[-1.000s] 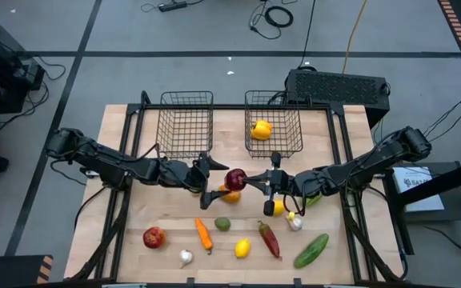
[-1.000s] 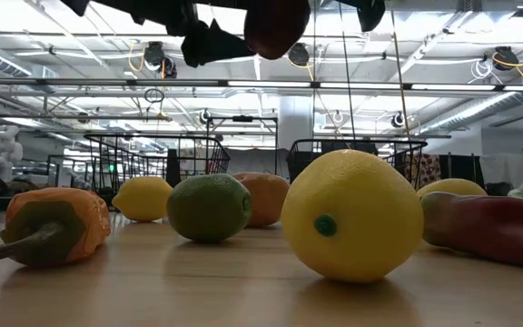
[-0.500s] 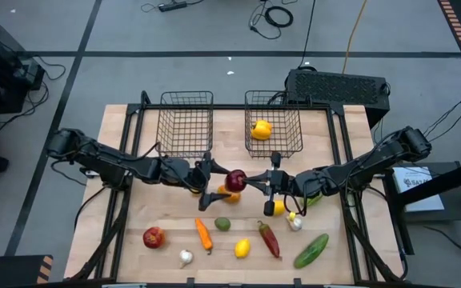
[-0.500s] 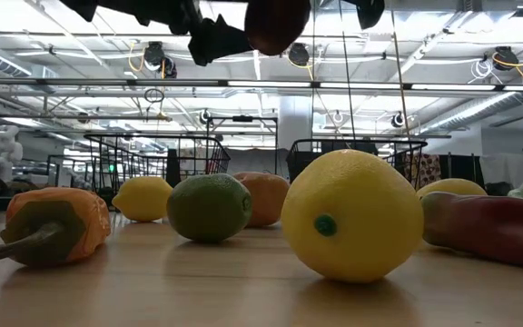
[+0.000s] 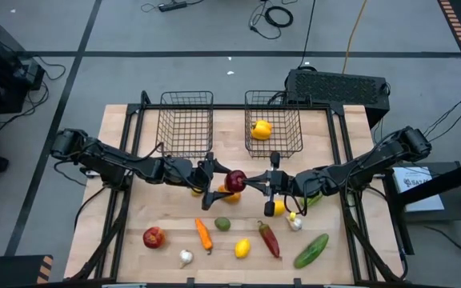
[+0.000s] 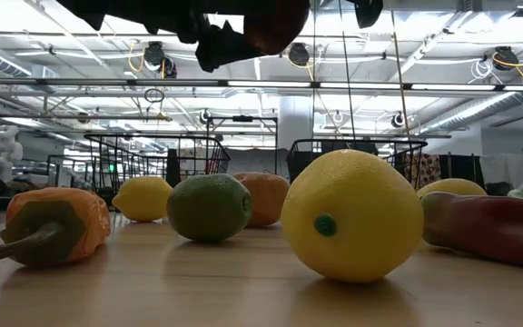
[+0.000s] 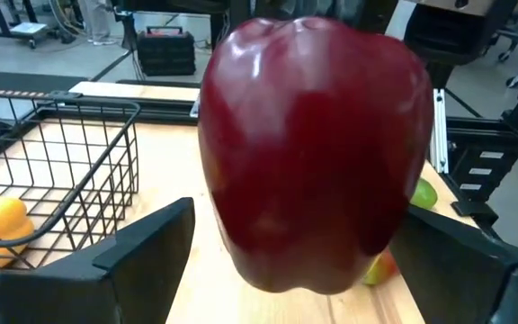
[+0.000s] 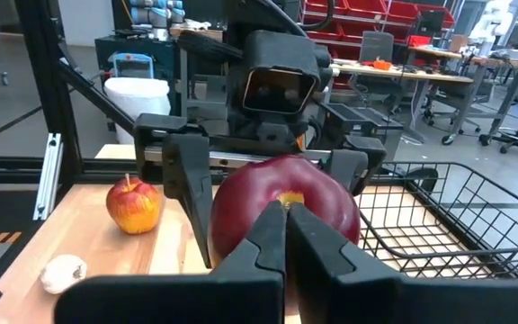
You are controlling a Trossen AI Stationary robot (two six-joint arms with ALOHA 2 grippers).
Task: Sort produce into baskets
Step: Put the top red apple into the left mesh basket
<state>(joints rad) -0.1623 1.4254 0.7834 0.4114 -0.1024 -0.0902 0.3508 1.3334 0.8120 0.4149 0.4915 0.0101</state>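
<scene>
A dark red apple [image 5: 235, 181] hangs above the middle of the table, with my right gripper [image 5: 250, 183] shut on it from the right. My left gripper [image 5: 214, 178] is open, and its fingers stand on either side of the apple [image 7: 313, 144] from the left. Two wire baskets [image 5: 174, 128] [image 5: 288, 136] stand at the far edge; the right one holds a yellow pepper [image 5: 261, 128]. More produce lies on the near half of the table: a red apple [image 5: 154, 237], a carrot [image 5: 204, 234], a lime [image 5: 223, 224], a lemon [image 5: 242, 249] and a chilli [image 5: 269, 238]. My right gripper pinches the apple's yellowish stem spot [image 8: 286, 200] between its two fingertips, coming level from the table's right. The apple is lifted clear of the table. My left gripper's fingers [image 7: 151, 243] flank the apple's sides; whether they touch it I cannot tell.
A cucumber [image 5: 311, 250] and two garlic bulbs [image 5: 186, 258] [image 5: 294, 224] lie near the front edge. An orange fruit [image 5: 229, 194] and a lemon [image 5: 274, 207] sit just below the grippers. Black frame rails [image 5: 131, 136] run along both sides of the table.
My left gripper has crept a little toward the table's right, so its open fingers now stand closer about the apple. The apple and my right gripper have kept still.
</scene>
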